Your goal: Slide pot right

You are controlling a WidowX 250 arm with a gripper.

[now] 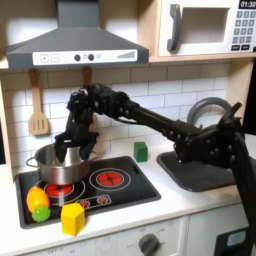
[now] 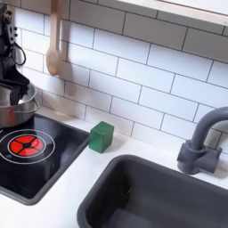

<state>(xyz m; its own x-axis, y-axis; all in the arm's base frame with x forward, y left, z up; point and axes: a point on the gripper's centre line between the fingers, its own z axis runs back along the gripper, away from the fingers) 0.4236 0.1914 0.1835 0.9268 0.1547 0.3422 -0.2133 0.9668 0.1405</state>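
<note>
Toy stovetop (image 1: 120,190), pot (image 1: 60,166) upright, mouth up, pincer (image 1: 68,147) at rim, grip unclear

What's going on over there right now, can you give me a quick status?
Gripper down at the pot's rim, grip unclear. Pot on the stove's back burner at the first exterior view's left. Neighbouring burner bare; green block off the stove beyond it.

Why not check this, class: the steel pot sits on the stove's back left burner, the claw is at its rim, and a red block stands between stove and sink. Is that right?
One detail is wrong: the block between the stove and the sink is green, as both exterior views show. The pot and the claw at its rim are as stated.
</note>
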